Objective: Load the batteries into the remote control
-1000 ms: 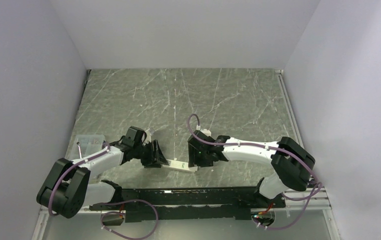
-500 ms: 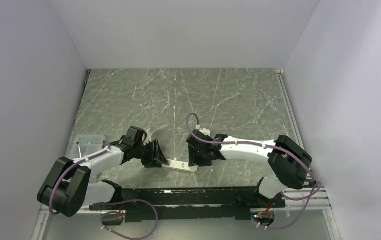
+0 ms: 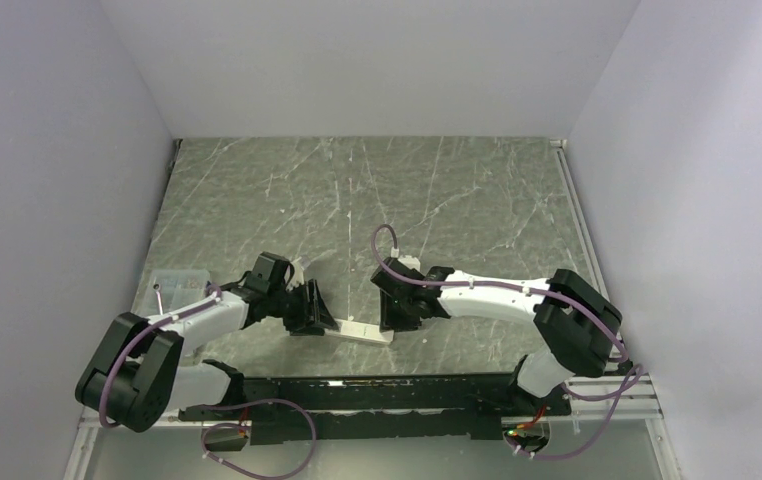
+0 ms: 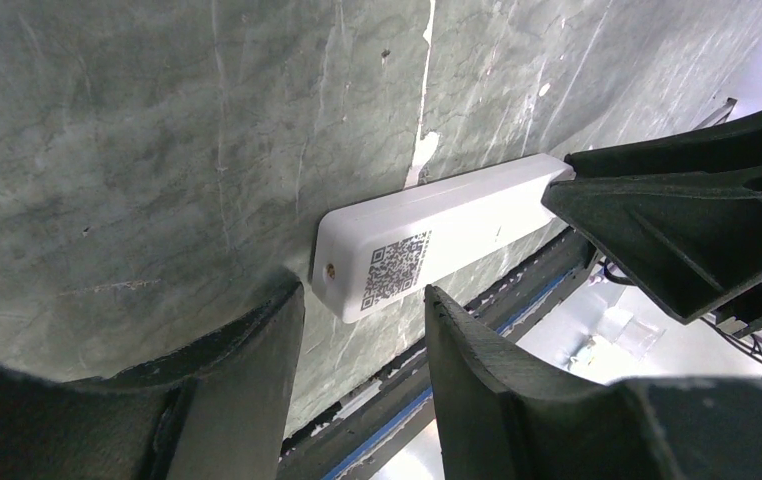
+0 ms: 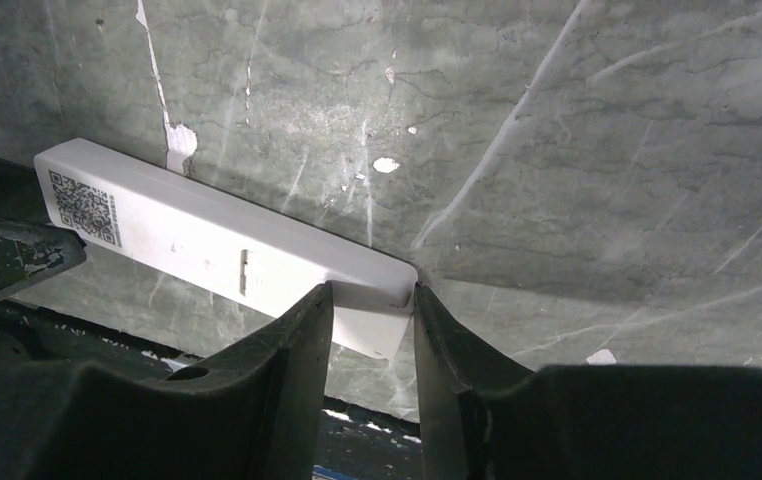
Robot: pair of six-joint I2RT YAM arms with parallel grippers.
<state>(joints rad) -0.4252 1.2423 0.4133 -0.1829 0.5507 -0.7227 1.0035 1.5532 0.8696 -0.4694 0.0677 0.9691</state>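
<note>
Grey-green veined table (image 3: 437, 200) fills the middle of the overhead view, walled in white on three sides. The two arms reach inward from the bottom edge and meet low in the frame, just above the black base rail (image 3: 377, 395). A small clear box (image 3: 172, 283) sits at the table's left edge; its contents are too small to read. Left gripper (image 3: 319, 318) comes in from the left and right gripper (image 3: 389, 318) from the right, nose to nose, with the remote control (image 3: 362, 331) lying flat between them, near the frame's lower centre. In the right wrist view one finger is over the remote's near end and the other just past its short edge: not a clamp on the long sides. In the left wrist view the fingers (image 4: 247, 360) bracket the opposite end loosely, with clear space between them and the remote, so it is not a pinch. Likely reason for the two-handed pose: one end is to be braced so the other hand can work on the body without it skating over the smooth stone. The remote lies face down, with its QR label (image 4: 397, 262) up at the left gripper's end and a short slot mark (image 5: 243, 268) mid-body. The back looks closed, so the compartment probably has yet to be opened. The batteries show in no view.
</note>
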